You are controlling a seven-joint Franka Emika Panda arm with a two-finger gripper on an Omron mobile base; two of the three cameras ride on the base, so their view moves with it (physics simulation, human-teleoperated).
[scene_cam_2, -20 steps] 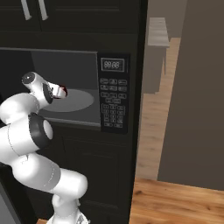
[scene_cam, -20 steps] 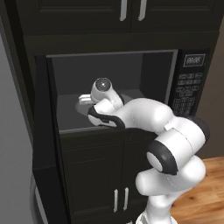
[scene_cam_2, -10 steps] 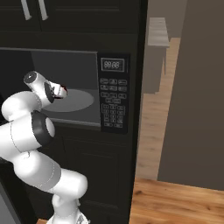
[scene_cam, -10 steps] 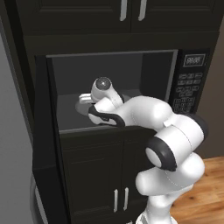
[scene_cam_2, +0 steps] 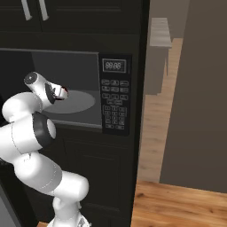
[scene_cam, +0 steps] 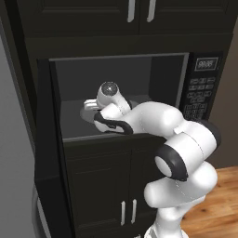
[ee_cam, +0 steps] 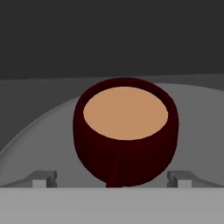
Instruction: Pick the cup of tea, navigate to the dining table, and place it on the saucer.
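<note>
The pick is in hand: the gripper [ee_cam: 112, 179] has its jaws spread wide inside the microwave [scene_cam: 118, 95], with the cup of tea [ee_cam: 125, 134] on the turntable [ee_cam: 39, 131] directly ahead, between the fingertips [ee_cam: 43, 178] (handle facing the hand). Next it likely needs a slight advance, then a level squeeze.

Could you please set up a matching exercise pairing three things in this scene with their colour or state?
Things:
1. cup of tea
2. microwave turntable
3. hand

Descriptions:
A. open, one fingertip to each side of the cup
B. dark maroon, holding light brown liquid
C. round grey plate inside the oven

Pairs: 1-B, 2-C, 3-A
</note>
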